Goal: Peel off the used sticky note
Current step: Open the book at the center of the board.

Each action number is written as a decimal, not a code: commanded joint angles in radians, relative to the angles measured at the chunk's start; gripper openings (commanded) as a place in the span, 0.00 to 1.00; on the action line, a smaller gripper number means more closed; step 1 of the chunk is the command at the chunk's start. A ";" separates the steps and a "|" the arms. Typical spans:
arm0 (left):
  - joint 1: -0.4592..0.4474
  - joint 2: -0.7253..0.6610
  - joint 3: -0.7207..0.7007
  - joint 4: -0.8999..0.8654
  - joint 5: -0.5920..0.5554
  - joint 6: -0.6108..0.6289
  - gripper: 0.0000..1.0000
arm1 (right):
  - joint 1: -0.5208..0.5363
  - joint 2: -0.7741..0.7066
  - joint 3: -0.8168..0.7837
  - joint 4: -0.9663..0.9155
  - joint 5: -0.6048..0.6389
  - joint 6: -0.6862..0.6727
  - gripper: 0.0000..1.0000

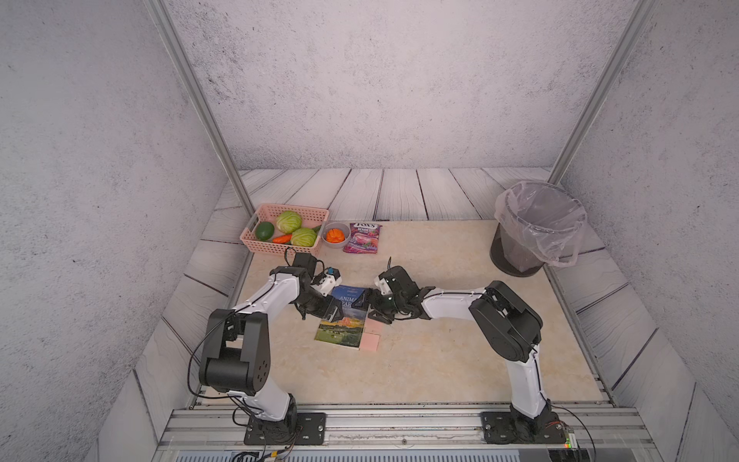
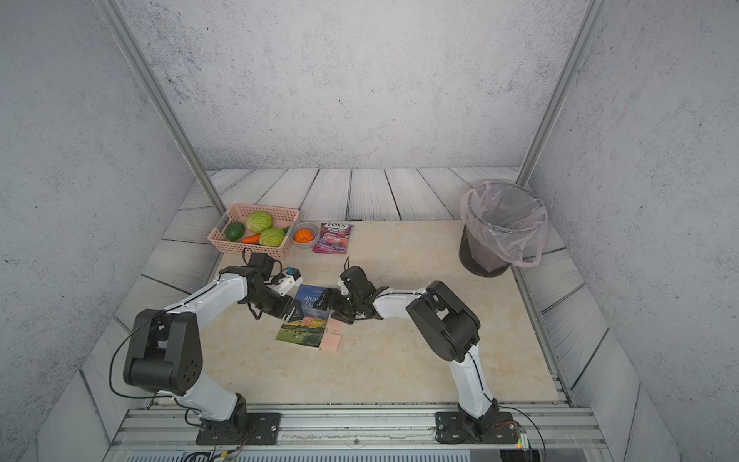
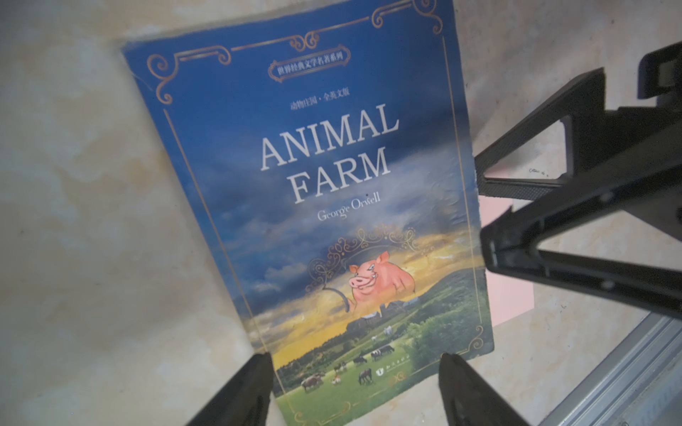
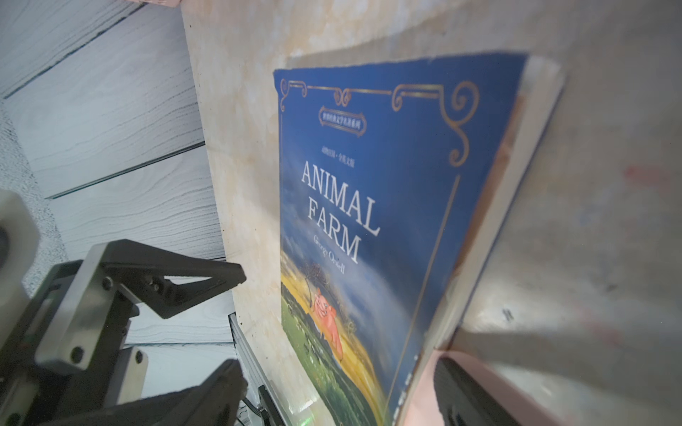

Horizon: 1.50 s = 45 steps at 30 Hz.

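Left wrist view alone shows left end effector [image 3: 356, 361], right end effector [image 3: 481, 214] both wide, flanking book [image 3: 332, 184].

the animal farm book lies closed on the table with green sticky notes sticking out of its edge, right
Only the colour is wrong: the sticky notes are pink, not green, as a top view shows. The book does lie closed on the table.

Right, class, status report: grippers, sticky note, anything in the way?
Left gripper open, at book spine edge. Right gripper open, at pink notes. Notes unpeeled, poking from book. Nothing in the way.
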 commanded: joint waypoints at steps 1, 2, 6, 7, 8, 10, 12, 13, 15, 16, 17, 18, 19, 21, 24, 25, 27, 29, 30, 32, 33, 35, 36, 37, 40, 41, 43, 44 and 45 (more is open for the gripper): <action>-0.004 -0.002 -0.015 -0.002 -0.005 -0.007 0.77 | 0.008 0.013 0.027 0.000 -0.004 0.001 0.86; -0.004 0.003 -0.015 -0.002 -0.005 -0.007 0.77 | 0.009 0.013 0.029 -0.002 -0.003 0.000 0.86; -0.005 0.027 -0.010 -0.002 0.000 -0.007 0.77 | 0.009 0.023 0.049 -0.014 -0.005 -0.003 0.86; -0.006 0.031 -0.011 -0.002 0.002 -0.008 0.77 | 0.009 0.025 0.052 -0.016 -0.006 -0.005 0.86; -0.005 0.035 -0.010 -0.002 0.002 -0.009 0.77 | 0.009 0.027 0.056 -0.016 -0.006 -0.004 0.86; -0.005 0.042 -0.010 0.000 0.004 -0.008 0.77 | 0.009 0.028 0.062 -0.021 -0.004 -0.006 0.86; -0.005 0.047 -0.009 0.000 0.006 -0.009 0.77 | 0.010 0.030 0.066 -0.030 0.000 -0.012 0.86; -0.005 0.051 -0.010 0.001 0.007 -0.009 0.77 | 0.009 0.033 0.070 -0.034 0.000 -0.013 0.86; -0.005 0.057 -0.011 0.004 0.007 -0.009 0.77 | 0.009 0.038 0.073 -0.037 0.000 -0.013 0.86; -0.004 0.063 -0.010 0.004 0.007 -0.010 0.77 | 0.009 0.042 0.072 -0.038 0.000 -0.014 0.86; -0.005 0.066 -0.009 0.003 0.007 -0.011 0.77 | 0.009 0.045 0.074 -0.039 0.001 -0.014 0.86; -0.005 0.070 -0.008 0.003 0.007 -0.012 0.77 | 0.009 0.048 0.073 -0.039 0.001 -0.016 0.86; -0.006 0.072 -0.010 0.003 0.007 -0.012 0.77 | 0.009 0.051 0.073 -0.040 0.002 -0.016 0.86; -0.005 0.077 -0.010 0.004 0.008 -0.012 0.77 | 0.009 0.058 0.075 -0.040 0.002 -0.017 0.86; -0.005 0.090 -0.008 0.004 0.007 -0.012 0.77 | 0.010 0.065 0.080 -0.038 -0.002 -0.016 0.86; -0.005 0.097 -0.007 0.004 0.008 -0.012 0.77 | 0.011 0.064 0.081 -0.038 -0.002 -0.016 0.86; -0.006 0.115 -0.002 0.001 0.012 -0.011 0.77 | 0.012 0.063 0.089 -0.037 -0.006 -0.018 0.86; -0.005 0.134 0.004 -0.005 0.017 -0.012 0.76 | 0.013 0.061 0.097 -0.040 -0.010 -0.019 0.86; -0.005 0.140 0.006 -0.007 0.018 -0.012 0.76 | 0.014 0.061 0.101 -0.043 -0.010 -0.020 0.86; -0.005 0.150 0.010 -0.009 0.015 -0.012 0.76 | 0.017 0.060 0.112 -0.046 -0.013 -0.020 0.86; -0.004 0.153 0.010 -0.008 0.016 -0.012 0.76 | 0.017 0.061 0.117 -0.049 -0.015 -0.020 0.86; -0.005 0.155 0.011 -0.009 0.017 -0.012 0.76 | 0.020 0.060 0.123 -0.049 -0.015 -0.021 0.86; -0.005 0.157 0.013 -0.009 0.018 -0.013 0.76 | 0.020 0.061 0.128 -0.052 -0.016 -0.022 0.86; -0.004 0.158 0.014 -0.010 0.018 -0.013 0.76 | 0.020 0.062 0.128 -0.054 -0.017 -0.022 0.86; -0.004 0.158 0.014 -0.011 0.019 -0.014 0.75 | 0.020 0.063 0.135 -0.055 -0.018 -0.022 0.86; -0.006 0.159 0.015 -0.011 0.019 -0.013 0.76 | 0.022 0.064 0.136 -0.054 -0.019 -0.022 0.86; -0.005 0.158 0.015 -0.011 0.019 -0.013 0.75 | 0.022 0.060 0.136 -0.047 -0.024 -0.019 0.86; -0.004 0.157 0.014 -0.010 0.021 -0.013 0.75 | 0.022 0.056 0.136 -0.042 -0.028 -0.019 0.86; -0.005 0.154 0.012 -0.012 0.023 -0.013 0.76 | 0.023 0.054 0.137 -0.035 -0.034 -0.018 0.86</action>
